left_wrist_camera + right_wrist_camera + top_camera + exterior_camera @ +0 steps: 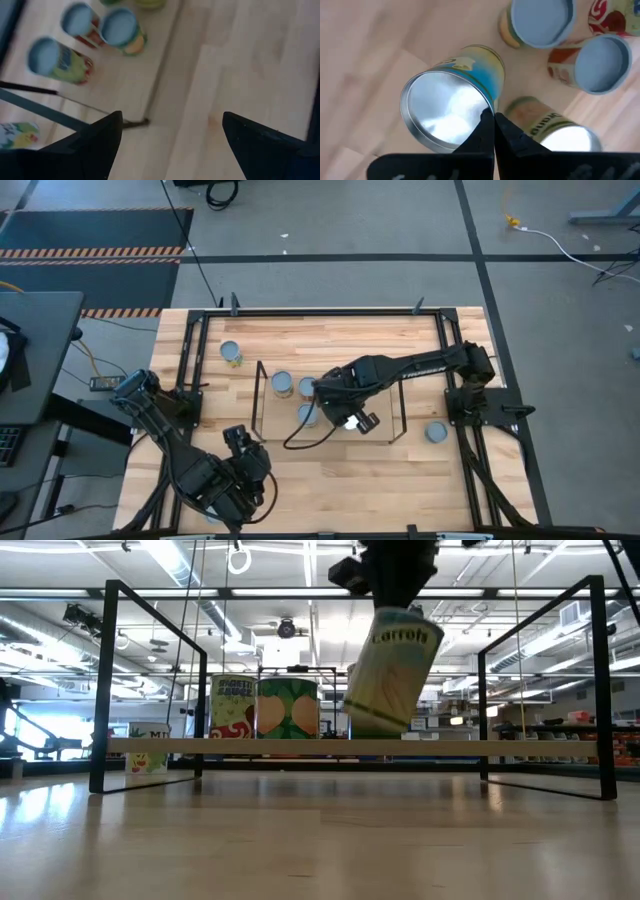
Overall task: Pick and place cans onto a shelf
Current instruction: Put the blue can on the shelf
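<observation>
My right gripper is over the middle of the shelf, shut on a yellow-and-blue can labelled "carrots", also in the right wrist view. Three cans with grey-blue tops stand upright on the shelf board. Two of them also show in the low view. Another shiny-topped can stands just beside the held one. My left gripper is open and empty near the table's near-left corner. Its wrist view looks toward the shelf. My right gripper pinches the carrots can's top rim between its two fingers, which stand close together at the rim's edge. The fingers come from above, pointing down. The can hangs tilted below the gripper, lifted clear of the shelf board.
One loose can stands at the far left of the table and another at the right, outside the shelf. A black cable loops in front of the shelf. The black outer frame runs round the table's edges.
</observation>
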You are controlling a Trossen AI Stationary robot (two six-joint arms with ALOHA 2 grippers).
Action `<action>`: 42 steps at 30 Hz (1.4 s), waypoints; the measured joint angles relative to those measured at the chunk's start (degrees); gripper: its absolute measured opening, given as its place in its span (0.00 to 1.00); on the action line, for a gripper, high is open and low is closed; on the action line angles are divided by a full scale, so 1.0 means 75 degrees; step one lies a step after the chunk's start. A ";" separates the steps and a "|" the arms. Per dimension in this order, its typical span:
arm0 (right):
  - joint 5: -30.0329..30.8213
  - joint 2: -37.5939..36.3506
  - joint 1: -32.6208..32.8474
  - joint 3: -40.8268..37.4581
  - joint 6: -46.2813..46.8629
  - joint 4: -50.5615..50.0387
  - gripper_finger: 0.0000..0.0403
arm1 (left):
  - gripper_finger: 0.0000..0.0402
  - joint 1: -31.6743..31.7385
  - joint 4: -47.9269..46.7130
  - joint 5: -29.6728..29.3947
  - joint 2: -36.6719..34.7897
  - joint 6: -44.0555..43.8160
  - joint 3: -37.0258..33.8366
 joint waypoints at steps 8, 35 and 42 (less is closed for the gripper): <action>0.0106 0.0208 -0.0114 0.0011 -0.0746 0.0304 0.00 | 0.87 0.0130 0.0046 -0.0260 0.0002 0.0781 0.0000; 0.0018 -0.0064 -0.0407 -0.0006 0.0210 0.0194 0.17 | 0.87 0.0685 -0.0126 -0.0513 0.0002 0.1336 0.0000; -0.0316 -0.0085 -0.0387 -0.0121 0.0936 0.0157 0.13 | 0.87 0.0711 -0.0124 -0.0547 0.0002 0.1383 0.0000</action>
